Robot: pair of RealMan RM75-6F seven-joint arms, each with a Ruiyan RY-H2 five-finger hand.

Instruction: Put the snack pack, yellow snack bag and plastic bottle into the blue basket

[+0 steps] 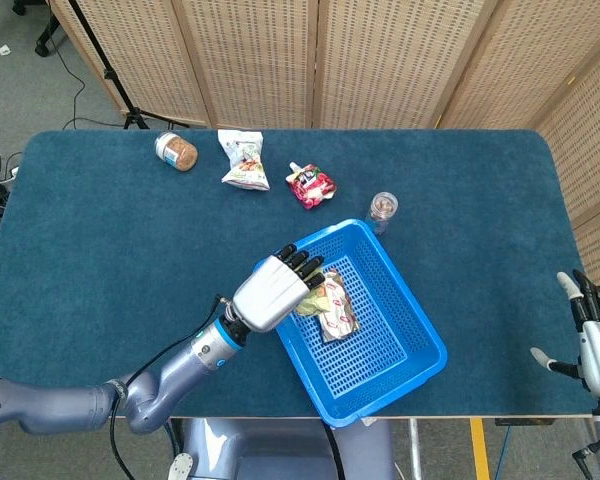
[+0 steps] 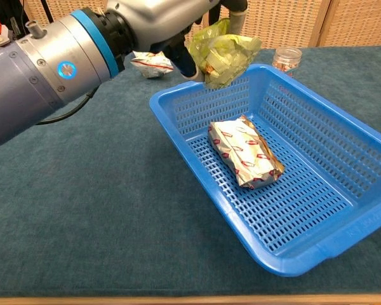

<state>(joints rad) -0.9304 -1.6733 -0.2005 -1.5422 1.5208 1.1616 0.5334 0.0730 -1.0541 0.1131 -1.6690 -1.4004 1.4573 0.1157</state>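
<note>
Our left hand (image 1: 273, 291) grips the yellow snack bag (image 2: 223, 52) over the left part of the blue basket (image 1: 405, 365), clear of its floor. Inside the basket lies the snack pack (image 2: 246, 152). Beyond the basket's far corner stands the plastic bottle (image 1: 382, 208) on the worktop (image 1: 100, 230). Our right hand (image 1: 597, 343) hangs empty, fingers spread, at the near right.

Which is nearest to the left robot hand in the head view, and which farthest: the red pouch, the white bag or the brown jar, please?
From the left robot hand holding the yellow bag over the basket:
1. Red pouch, up and slightly right.
2. White bag, beyond it to the left.
3. Brown jar, at the far-left back.
</note>
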